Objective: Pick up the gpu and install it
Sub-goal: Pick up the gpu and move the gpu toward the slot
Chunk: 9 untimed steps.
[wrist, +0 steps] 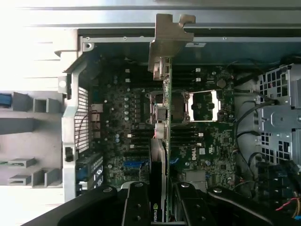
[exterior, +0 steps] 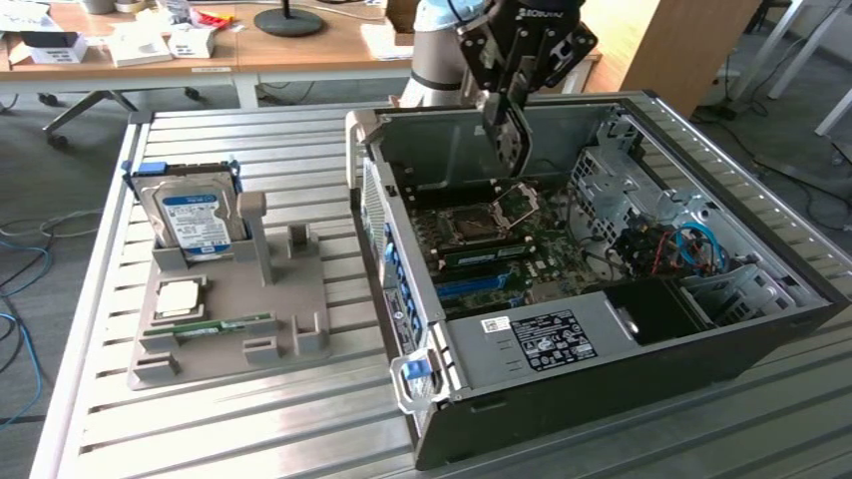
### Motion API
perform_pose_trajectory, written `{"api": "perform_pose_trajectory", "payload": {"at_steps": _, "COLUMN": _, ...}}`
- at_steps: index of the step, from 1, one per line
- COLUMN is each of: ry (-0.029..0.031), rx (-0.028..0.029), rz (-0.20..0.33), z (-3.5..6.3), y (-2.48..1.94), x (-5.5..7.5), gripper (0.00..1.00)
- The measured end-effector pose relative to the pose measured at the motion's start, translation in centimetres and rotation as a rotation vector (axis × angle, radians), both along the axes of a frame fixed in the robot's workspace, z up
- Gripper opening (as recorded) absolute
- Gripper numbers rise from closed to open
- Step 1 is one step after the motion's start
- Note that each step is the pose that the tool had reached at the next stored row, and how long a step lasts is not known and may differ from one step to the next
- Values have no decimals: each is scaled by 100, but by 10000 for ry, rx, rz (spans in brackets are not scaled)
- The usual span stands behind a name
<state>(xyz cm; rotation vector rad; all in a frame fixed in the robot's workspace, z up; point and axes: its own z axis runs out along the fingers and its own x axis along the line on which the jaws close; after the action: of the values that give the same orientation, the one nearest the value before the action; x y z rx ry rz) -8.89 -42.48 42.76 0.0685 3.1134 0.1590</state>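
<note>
Dark gpu (exterior: 512, 150), pinched in my gripper (exterior: 502, 112), hangs above the motherboard (exterior: 496, 239), mid-install, seemingly needing squaring to 1 slot.

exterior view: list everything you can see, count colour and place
table: one, silver slats, under everything
holder: one, grey, exterior view's left
hard drive: one, silver with blue label, upright in the holder
memory stick: one, green, lying in the holder
computer case: one, black, open, exterior view's right
motherboard: one, dark green, inside the computer case
gpu: one, dark, edge-on over the open computer case
gripper: one, black, shut on the gpu
</note>
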Motion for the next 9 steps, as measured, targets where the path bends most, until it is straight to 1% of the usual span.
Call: {"api": "perform_pose_trajectory", "payload": {"at_steps": 9, "ry": 0, "rx": 58, "rz": -2, "z": 0, "y": 0, "x": 368, "gripper": 26}}
